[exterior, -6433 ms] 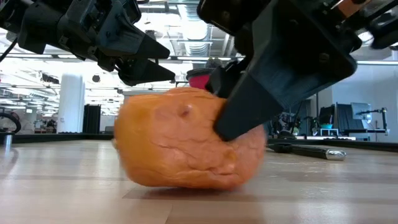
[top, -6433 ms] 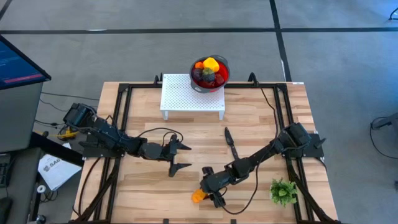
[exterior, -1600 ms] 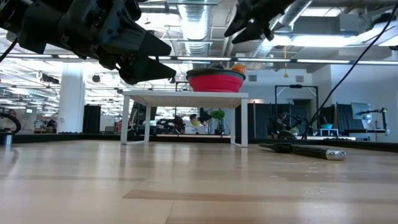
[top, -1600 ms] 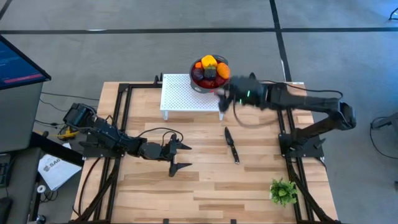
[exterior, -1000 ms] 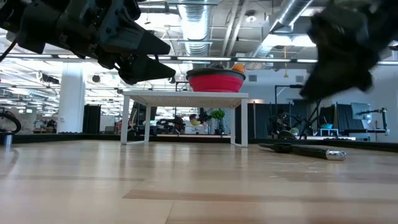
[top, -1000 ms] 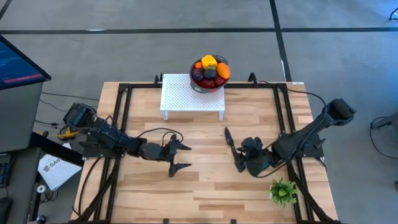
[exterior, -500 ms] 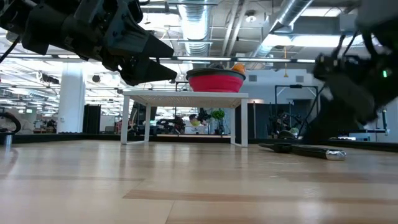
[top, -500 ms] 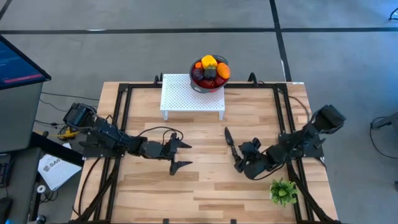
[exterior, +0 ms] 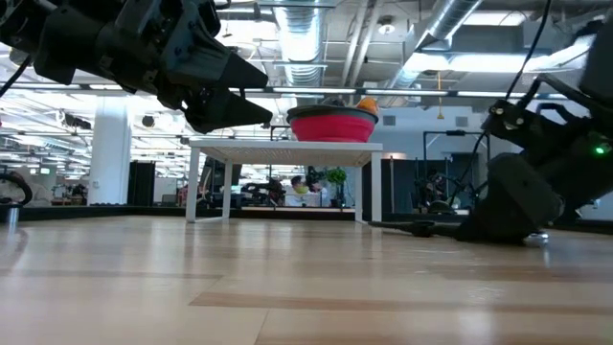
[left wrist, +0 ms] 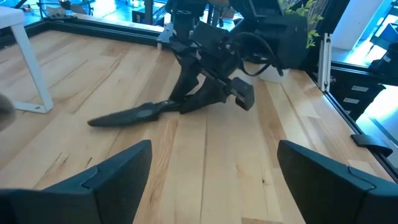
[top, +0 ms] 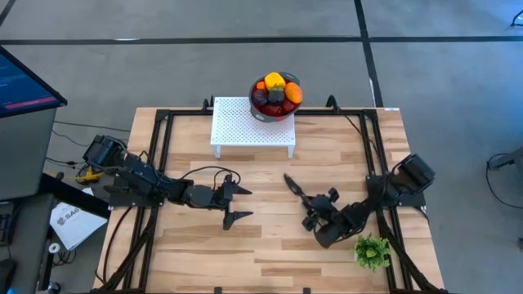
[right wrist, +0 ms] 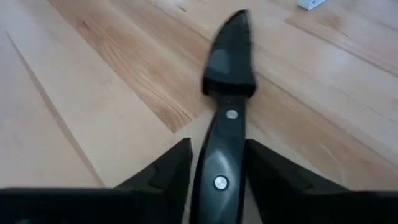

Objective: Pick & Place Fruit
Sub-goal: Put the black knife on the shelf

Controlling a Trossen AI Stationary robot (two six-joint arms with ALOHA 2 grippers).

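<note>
The fruit (top: 276, 91) is piled in a red bowl (exterior: 332, 125) on a white perforated stand (top: 252, 122) at the table's far edge. My right gripper (top: 313, 209) is low at the table's right middle, shut on a black-handled knife (top: 294, 187). That gripper also shows in the low view (exterior: 508, 213) and in the left wrist view (left wrist: 208, 93). My left gripper (top: 237, 204) hovers open at the left middle with nothing between its fingers. My right gripper pinches the knife's black riveted handle (right wrist: 219, 168) between its two fingers (right wrist: 168, 174), one on each side. The fingers slant down from the table's right near side and lie along the knife. The blade (left wrist: 130, 114) points away from the gripper and lies on the table.
A green plant sprig (top: 372, 251) lies at the near right corner, close behind my right arm. A black frame (top: 159, 122) runs around the wooden table. Bare wood lies between the two grippers and in front of the stand.
My right gripper has sunk to the table at the knife's handle end and turned somewhat. The knife has swung about on the table: its blade tip now points more toward the table's left far side.
</note>
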